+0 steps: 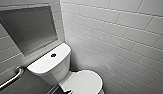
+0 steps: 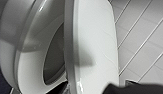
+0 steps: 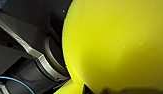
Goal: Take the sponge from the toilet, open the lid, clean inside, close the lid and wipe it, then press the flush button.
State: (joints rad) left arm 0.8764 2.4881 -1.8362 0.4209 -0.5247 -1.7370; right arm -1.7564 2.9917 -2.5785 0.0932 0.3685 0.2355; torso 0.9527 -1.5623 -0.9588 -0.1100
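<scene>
The white toilet (image 1: 50,66) stands in the corner, with the dark flush button (image 1: 53,55) in the middle of its tank top. The lid (image 1: 84,81) is seen from above. In the left wrist view the lid (image 2: 94,45) is tilted up off the seat (image 2: 27,75), and the dark bowl opening shows between them. My left gripper (image 2: 92,88) stands open at the lid's rim, with dark parts on either side of it; in the head view it is a dark shape (image 1: 68,91) at the lid's near edge. The yellow sponge (image 3: 114,45) sits squeezed in my shut right gripper.
White tiled walls (image 1: 117,37) close in behind and to the right of the toilet. A framed grey panel hangs on the wall above the tank. A metal grab bar (image 1: 12,78) runs along the wall to the left.
</scene>
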